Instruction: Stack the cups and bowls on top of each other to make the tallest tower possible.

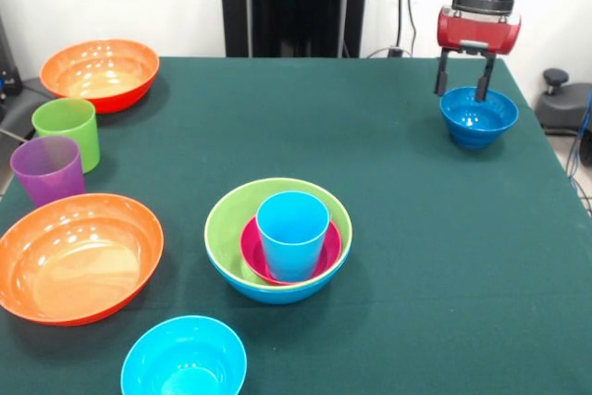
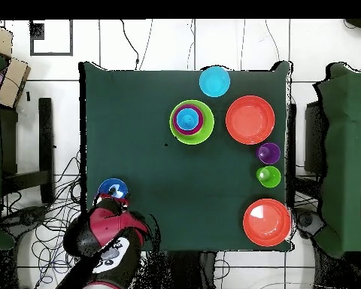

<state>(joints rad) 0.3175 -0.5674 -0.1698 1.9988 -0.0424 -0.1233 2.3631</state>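
While your tool hangs with parted fingers straddling the rim of the glossy dark blue bowl at the bench's far corner, the tower stands mid-bench: a light blue cup in a magenta bowl, nested in lime green and blue bowls.

- Three cups stand on the worktop: one lime green cup, one purple cup, one light blue cup.
- Four large bowls: two orange bowls, one far and one near, one lime green bowl, and one blue bowl beneath it.
- Three small bowls: one magenta bowl, one cyan bowl, one dark blue bowl.
- One robot hand.
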